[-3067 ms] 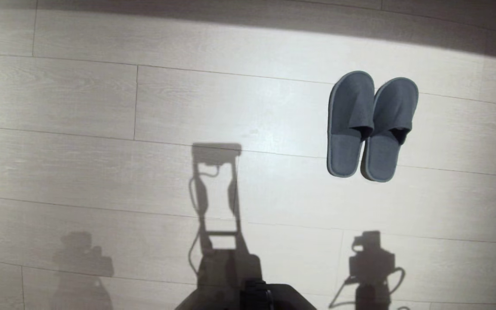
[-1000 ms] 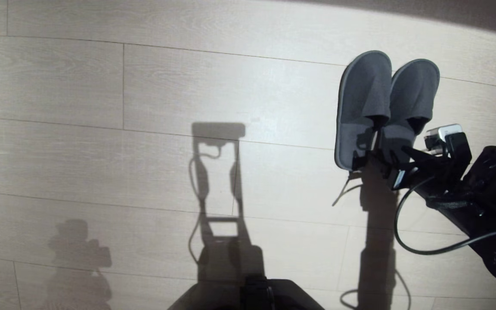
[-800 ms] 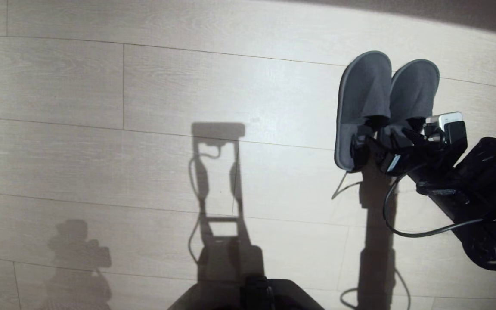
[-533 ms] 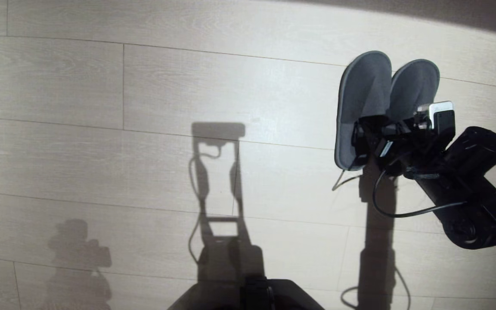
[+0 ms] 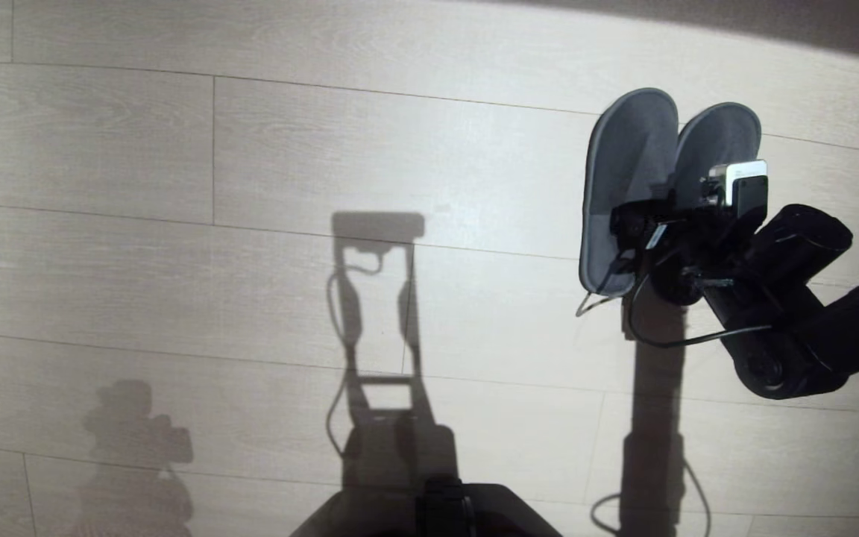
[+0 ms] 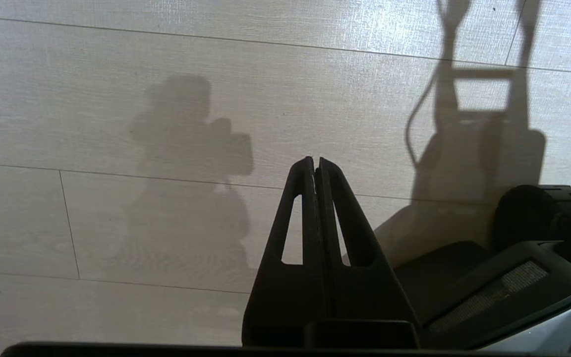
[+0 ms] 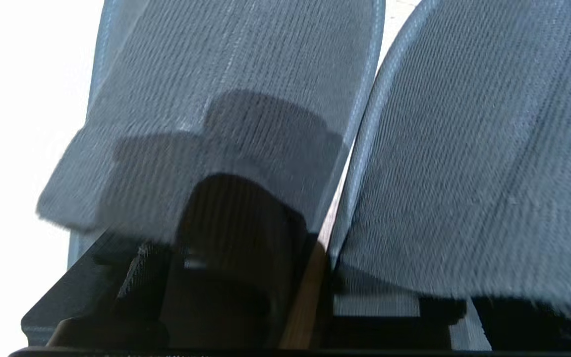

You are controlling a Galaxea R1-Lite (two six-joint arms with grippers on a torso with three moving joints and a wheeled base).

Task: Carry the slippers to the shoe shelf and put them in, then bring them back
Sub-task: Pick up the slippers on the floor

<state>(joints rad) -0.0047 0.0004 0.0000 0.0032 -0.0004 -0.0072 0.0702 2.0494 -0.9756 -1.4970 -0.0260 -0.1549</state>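
Head view, as we record it: one pair of flat grey-blue soft fabric slippers [image 5: 642, 160], ribbed weave, rounded ends, pale piped edging, lying side by side and touching on the pale wood-grain plank floor [image 5: 250, 149] at the robot's right. We log the black right gripper [image 5: 661, 224] over their near halves, at the mouths of the wide foot bands, its jaws spread wide; in the right wrist view one dark finger [image 7: 117, 277] sits at the opening of one band, and we cannot tell whether it touches the cloth. A black cable [image 5: 668, 339] loops below the wrist. We note the left gripper [image 6: 316, 166] parked over bare floor, its two tapered black fingers pressed together, holding nothing.
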